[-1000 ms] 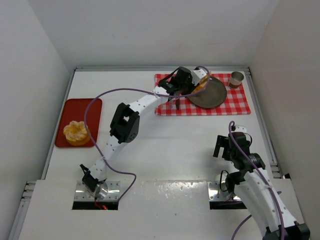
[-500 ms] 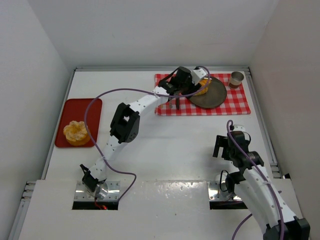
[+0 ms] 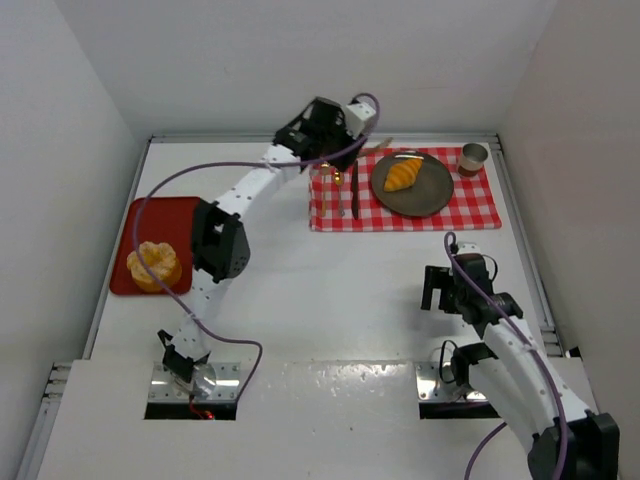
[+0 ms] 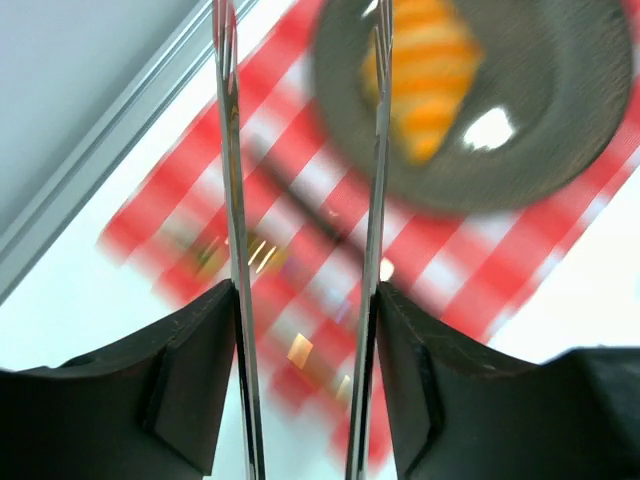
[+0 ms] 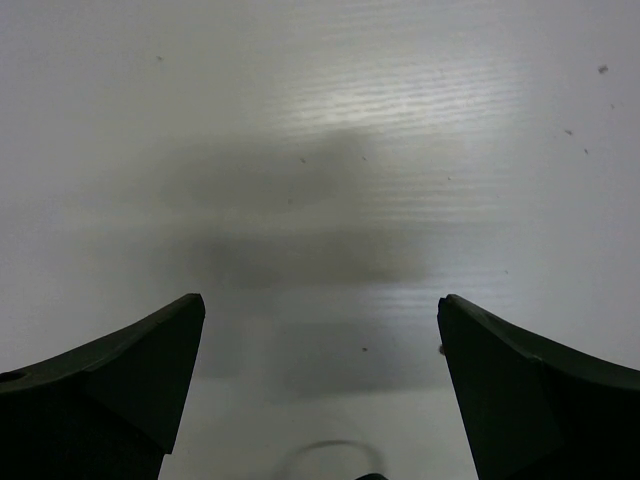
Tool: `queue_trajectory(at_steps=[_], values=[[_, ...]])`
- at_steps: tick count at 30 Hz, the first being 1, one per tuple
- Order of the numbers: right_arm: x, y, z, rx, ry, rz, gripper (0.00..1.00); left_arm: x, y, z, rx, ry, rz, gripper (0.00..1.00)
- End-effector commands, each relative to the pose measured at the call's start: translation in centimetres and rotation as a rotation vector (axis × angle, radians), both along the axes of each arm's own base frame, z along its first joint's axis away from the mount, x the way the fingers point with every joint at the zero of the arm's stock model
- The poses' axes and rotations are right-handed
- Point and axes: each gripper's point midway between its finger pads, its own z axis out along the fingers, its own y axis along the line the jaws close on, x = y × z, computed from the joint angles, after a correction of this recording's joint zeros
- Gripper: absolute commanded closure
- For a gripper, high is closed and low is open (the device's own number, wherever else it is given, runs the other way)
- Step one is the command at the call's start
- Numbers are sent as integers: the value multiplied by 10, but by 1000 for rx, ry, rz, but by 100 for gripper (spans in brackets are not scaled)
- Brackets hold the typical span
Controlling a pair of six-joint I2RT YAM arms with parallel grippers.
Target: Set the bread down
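Croissant (image 3: pixel 400 175): set on plate (image 3: pixel 432 190).
Bun (image 3: pixel 152 265): not yet placed; seated on tray (image 3: pixel 165 215).
Left gripper (image 4: pixel 300 60): partly spread, holding tongs.
Right gripper (image 5: pixel 320 300): spread wide, empty.

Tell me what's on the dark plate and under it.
The croissant lies on the plate. A red checked cloth lies under it; the covered patch cannot be seen.
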Motion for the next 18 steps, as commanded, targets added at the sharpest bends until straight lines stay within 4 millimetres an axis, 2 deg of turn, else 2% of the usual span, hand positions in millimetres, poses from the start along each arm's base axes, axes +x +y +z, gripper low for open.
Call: queue_trajectory(at_steps=[1, 2, 3, 4, 5, 6, 7, 8, 10, 11, 12, 13, 14, 15, 17, 18], values=[[38, 25, 28, 65, -92, 129, 0, -21, 106, 99, 10, -44, 121, 42], [40, 28, 28, 76, -86, 144, 0, -29, 130, 84, 49, 12, 161, 44], [51, 34, 33, 85, -103, 165, 0, -36, 153, 85, 67, 34, 201, 44], [53, 42, 32, 113, -82, 195, 0, -50, 200, 102, 87, 37, 280, 44], [59, 45, 29, 113, -75, 207, 0, -64, 225, 83, 122, 102, 323, 45], [67, 55, 35, 134, -97, 241, 0, -76, 248, 82, 130, 126, 362, 45], [67, 64, 35, 164, -90, 272, 0, -93, 272, 76, 145, 176, 413, 45], [75, 70, 32, 171, -79, 289, 0, -116, 314, 75, 146, 206, 499, 45], [82, 87, 37, 198, -101, 348, 0, -150, 352, 67, 154, 266, 586, 45], [89, 93, 39, 216, -100, 362, 0, -166, 388, 64, 159, 285, 685, 45], [91, 104, 36, 234, -93, 400, 0, -190, 404, 60, 160, 294, 740, 45], [90, 109, 31, 243, -65, 408, 1, -205, 419, 57, 163, 309, 780, 45], [95, 118, 35, 266, -66, 431, 1, -224, 445, 54, 167, 336, 854, 45], [96, 124, 35, 278, -60, 443, 1, -241, 455, 43, 173, 374, 887, 44], [102, 139, 40, 310, -62, 477, 1, -268, 469, 42, 173, 399, 926, 44], [102, 144, 36, 314, -44, 491, 1, -281, 485, 38, 161, 423, 981, 44]])
